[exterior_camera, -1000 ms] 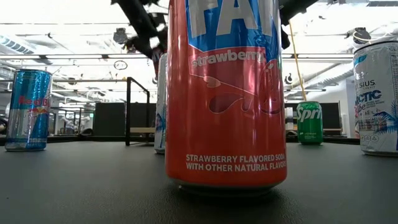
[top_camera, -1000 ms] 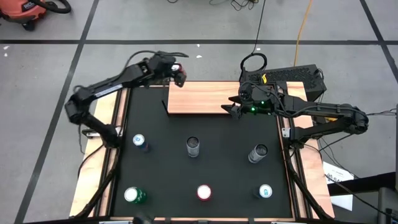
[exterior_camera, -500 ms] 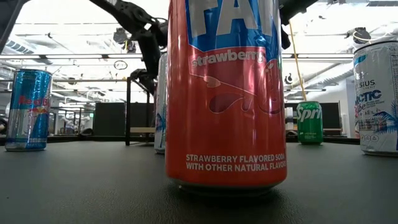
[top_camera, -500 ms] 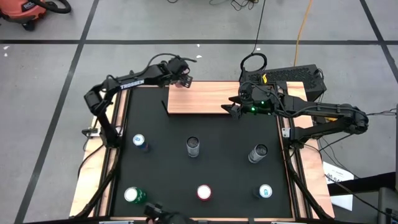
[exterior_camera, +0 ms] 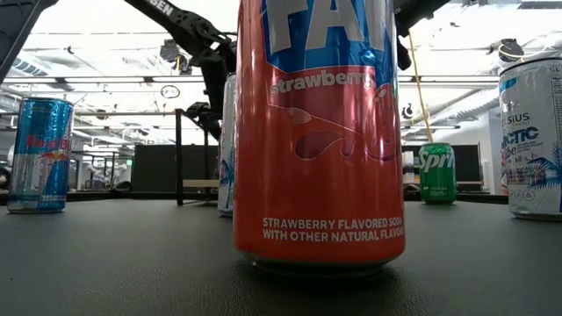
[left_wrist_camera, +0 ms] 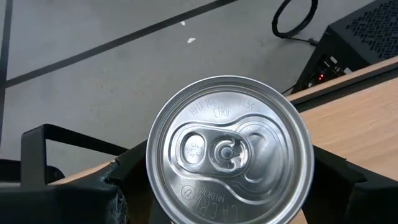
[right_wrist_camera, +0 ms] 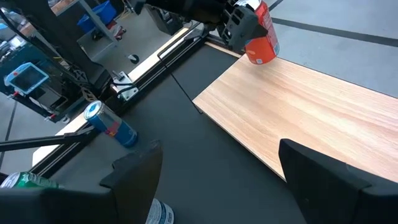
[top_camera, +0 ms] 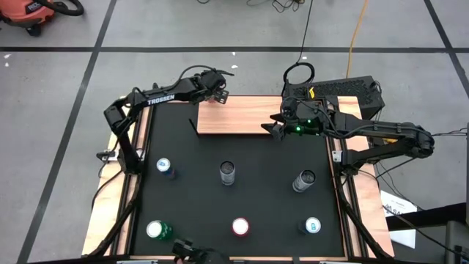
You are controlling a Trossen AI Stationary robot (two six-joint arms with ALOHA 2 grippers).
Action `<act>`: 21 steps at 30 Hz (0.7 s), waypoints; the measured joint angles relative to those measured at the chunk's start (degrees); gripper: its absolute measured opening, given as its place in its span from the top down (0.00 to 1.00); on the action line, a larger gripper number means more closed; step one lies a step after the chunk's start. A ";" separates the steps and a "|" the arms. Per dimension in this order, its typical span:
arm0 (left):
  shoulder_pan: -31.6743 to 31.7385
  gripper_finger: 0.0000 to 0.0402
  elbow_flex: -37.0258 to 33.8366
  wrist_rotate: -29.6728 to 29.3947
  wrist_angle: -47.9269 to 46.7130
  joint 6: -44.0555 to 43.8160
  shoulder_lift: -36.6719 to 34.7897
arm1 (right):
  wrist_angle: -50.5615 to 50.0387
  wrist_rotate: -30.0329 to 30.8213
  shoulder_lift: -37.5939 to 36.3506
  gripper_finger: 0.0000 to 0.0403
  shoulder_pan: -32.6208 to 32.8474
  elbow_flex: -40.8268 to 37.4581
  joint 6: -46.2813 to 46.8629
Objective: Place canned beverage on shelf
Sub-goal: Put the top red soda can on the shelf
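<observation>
One red can is being gripped by the left gripper over the far left corner of the wooden shelf; from the right wrist view its base is sitting at or just above the board, and I cannot tell whether it is touching. From the left wrist view, the can's silver top with its pull tab is filling the space between the dark fingers, which are clasping its sides. The shelf is lying at the far side of the black tabletop. The right gripper is hovering at the shelf's near right edge, its jaws spread apart and holding nothing. Six more cans are standing in two rows on the near half of the tabletop, among them a blue can, a green can and a strawberry soda can right in front of the low camera.
</observation>
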 joint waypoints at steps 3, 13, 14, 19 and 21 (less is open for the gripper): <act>-0.35 0.28 -0.14 0.29 -0.32 0.50 -0.73 | -0.02 0.01 0.00 0.24 0.00 0.00 0.00; -1.07 0.28 3.15 -0.62 -3.65 4.93 -1.44 | -0.02 0.00 0.00 0.24 -0.07 0.00 -0.72; -1.11 0.28 3.59 -0.85 -3.46 5.34 -1.45 | -0.02 0.01 0.00 0.24 -0.07 0.00 -0.83; -0.92 0.28 5.94 -0.95 -3.69 5.57 -1.11 | 0.00 0.01 0.00 0.24 -0.07 0.00 -1.11; -0.50 0.28 6.36 -0.91 -3.33 5.46 -0.54 | 0.00 0.01 0.00 0.24 -0.07 0.00 -1.23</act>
